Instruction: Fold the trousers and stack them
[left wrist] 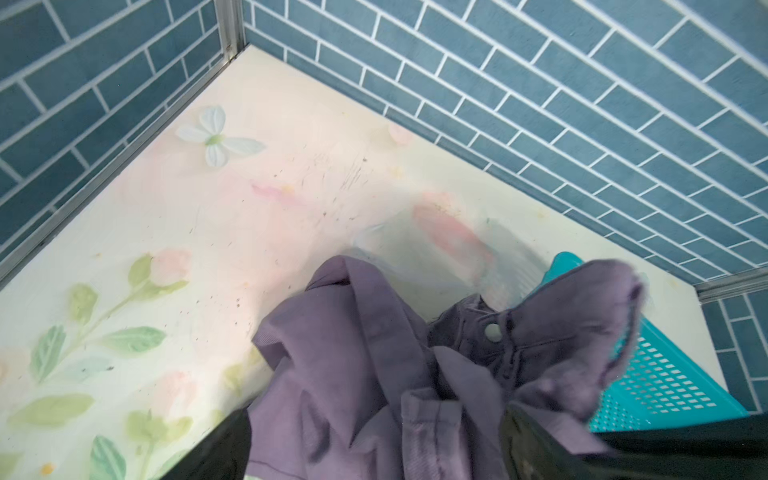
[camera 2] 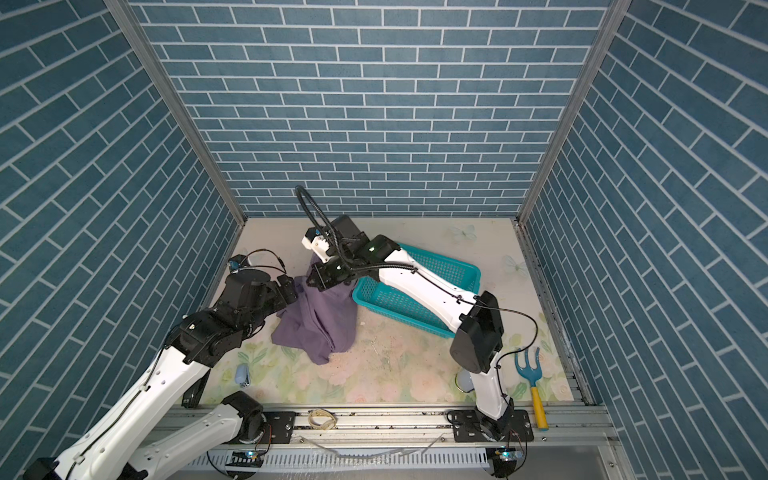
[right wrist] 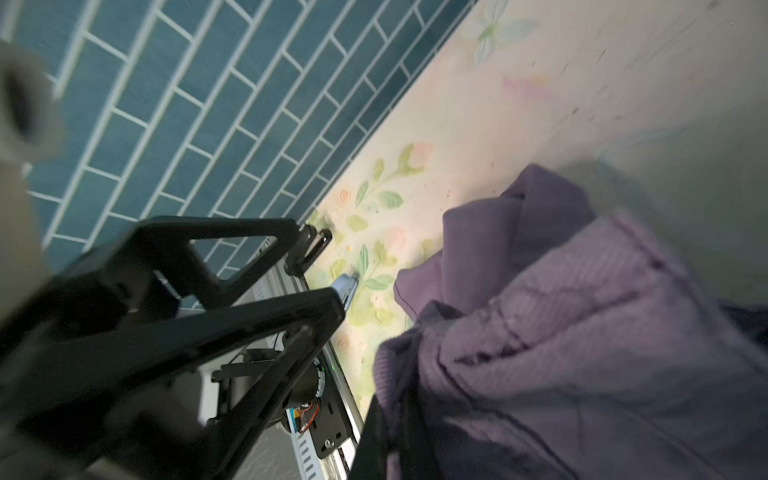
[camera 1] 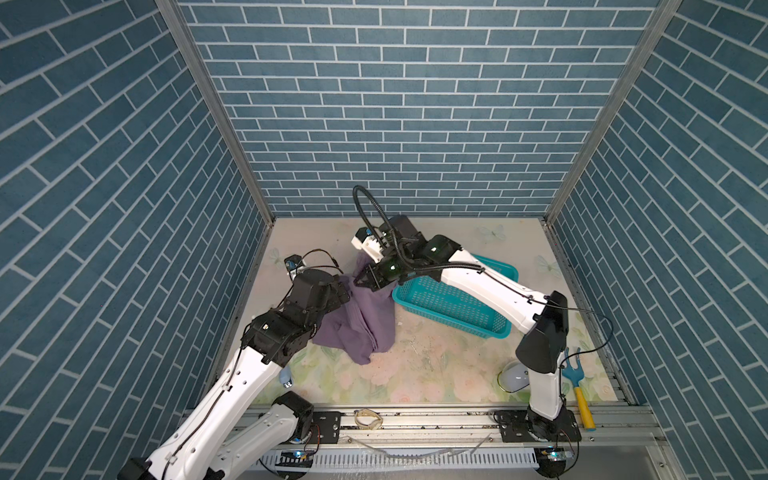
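Observation:
The dusty-purple trousers [camera 1: 365, 320] [camera 2: 320, 320] lie in a crumpled heap on the floral table, left of the teal basket. Their upper part is pulled up off the table. My right gripper [camera 1: 362, 283] [camera 2: 313, 283] reaches across above the heap, shut on a bunch of that raised fabric [right wrist: 561, 332]. My left gripper [camera 1: 347, 291] [camera 2: 291, 291] is at the heap's left edge with its jaws wide open. In the left wrist view, waistband folds and a button [left wrist: 492, 331] lie between its fingers [left wrist: 224, 449]. The table under the heap is hidden.
The teal perforated basket [camera 1: 449, 305] [camera 2: 395, 303] [left wrist: 665, 374] sits right of the heap, under my right forearm. A blue and yellow hand fork [camera 1: 575, 374], a white rounded object [camera 1: 513, 376] and a small pale-blue item [camera 1: 286, 378] lie near the front. Brick-patterned walls enclose three sides.

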You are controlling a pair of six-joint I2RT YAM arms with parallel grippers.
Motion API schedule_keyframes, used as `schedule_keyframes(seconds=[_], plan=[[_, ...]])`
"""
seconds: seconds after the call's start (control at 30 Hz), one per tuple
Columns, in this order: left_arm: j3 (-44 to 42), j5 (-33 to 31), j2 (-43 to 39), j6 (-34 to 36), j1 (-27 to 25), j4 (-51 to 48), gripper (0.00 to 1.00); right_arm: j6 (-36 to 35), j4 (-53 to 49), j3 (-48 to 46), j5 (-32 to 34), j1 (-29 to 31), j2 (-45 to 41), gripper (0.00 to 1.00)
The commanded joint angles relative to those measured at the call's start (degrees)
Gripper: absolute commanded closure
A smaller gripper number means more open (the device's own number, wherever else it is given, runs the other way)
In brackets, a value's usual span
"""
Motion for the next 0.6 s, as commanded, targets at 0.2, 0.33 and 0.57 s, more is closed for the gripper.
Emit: schedule_keyframes(seconds=[0.2, 0.33, 0.57], plan=[[-1.85, 1.06, 2.36, -2.75, 0.44, -0.15, 0.07, -8.2, -8.25, -3.79, 6.95, -2.31, -5.53, 0.45], [-2.97, 3.03, 4.45, -2.75, 0.45, 2.45, 0.07, -7.45, -7.99, -11.54, 12.86, -7.01, -12.96, 0.39], [-3.41, 5.31, 7.83, -2.38, 0.45, 5.99, 0.07, -7.72, -6.27, -31.54, 26.62, -12.62, -28.15, 0.31]])
